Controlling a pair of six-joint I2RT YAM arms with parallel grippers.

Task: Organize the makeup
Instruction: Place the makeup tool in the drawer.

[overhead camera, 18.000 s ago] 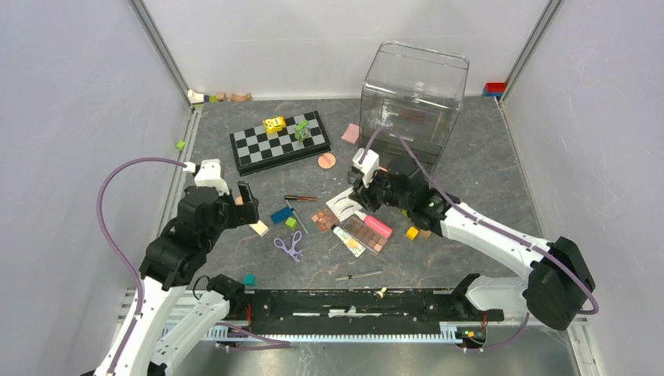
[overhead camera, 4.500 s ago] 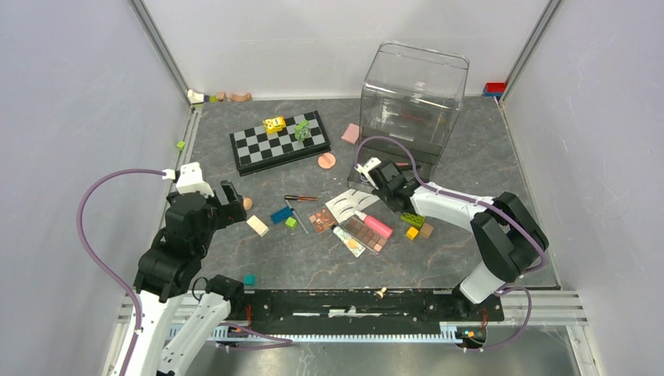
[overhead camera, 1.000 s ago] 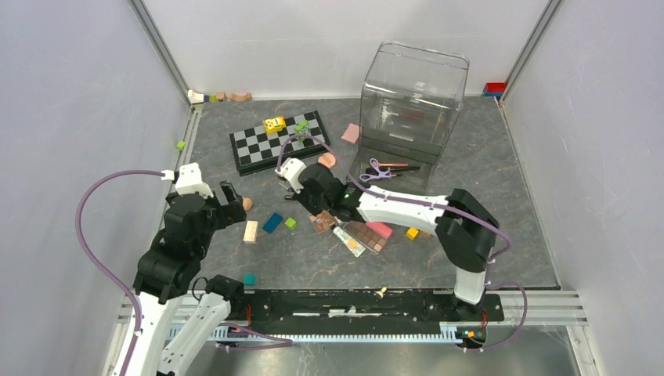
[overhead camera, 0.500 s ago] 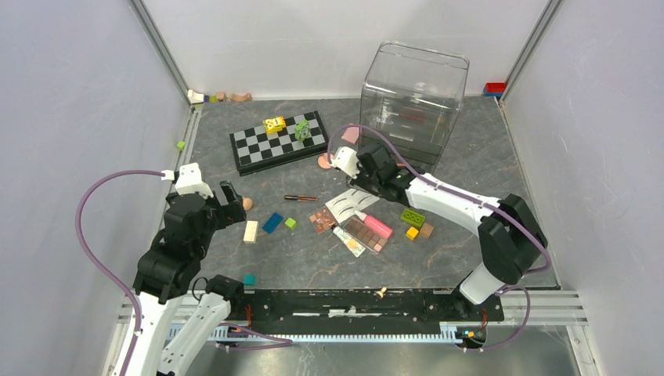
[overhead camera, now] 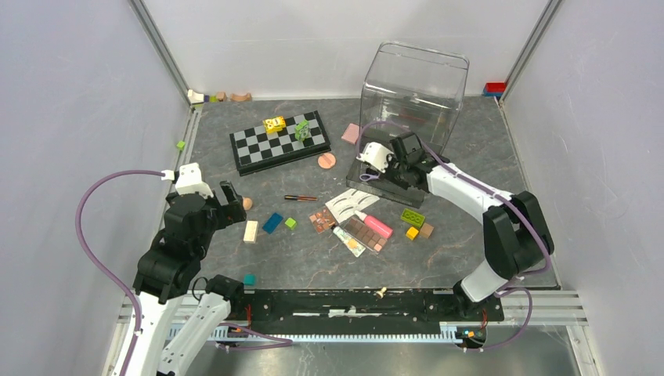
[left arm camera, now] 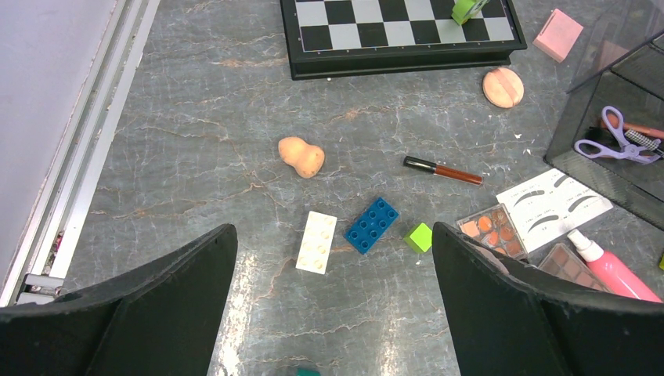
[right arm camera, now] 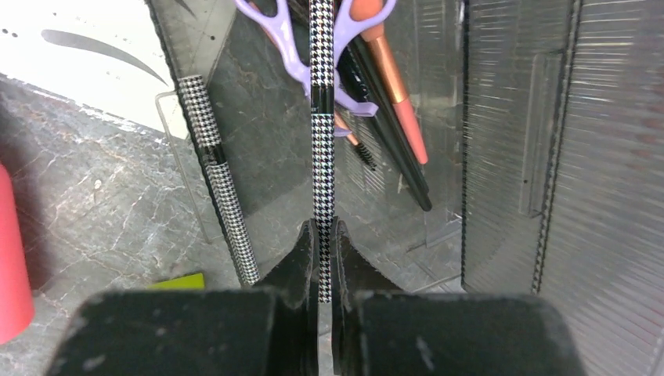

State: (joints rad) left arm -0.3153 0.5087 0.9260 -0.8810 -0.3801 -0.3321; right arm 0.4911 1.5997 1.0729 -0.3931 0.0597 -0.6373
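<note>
Step in hand: dropping a thin item into storage. Right gripper (right arm camera: pixel 321 227) pinched tight on a houndstooth stick (right arm camera: pixel 321 117), low end clamped, tip pointing up the frame over the dark tray (right arm camera: pixel 376 219) at the foot of the clear organizer (overhead camera: pixel 413 86), upper right of the top view. Purple scissors (right arm camera: pixel 283 43) and orange-handled brushes (right arm camera: pixel 395 102) already lie in that tray. Next move, my read: lower the stick flat beside them, let go, back out without snagging the scissor loops. Left gripper (left arm camera: pixel 333 235) spread wide, holding nothing, lower left. Left on the table mid-frame: lash card (overhead camera: pixel 350 205), eyeshadow palette (overhead camera: pixel 365 233), pink tube (overhead camera: pixel 376 225), brown pencil (overhead camera: pixel 301 198), peach sponge (overhead camera: pixel 247 204). Blue block (overhead camera: pixel 273 222) and chessboard (overhead camera: pixel 279 141) aren't makeup. No readable brand or text; card shows printed shapes only
</note>
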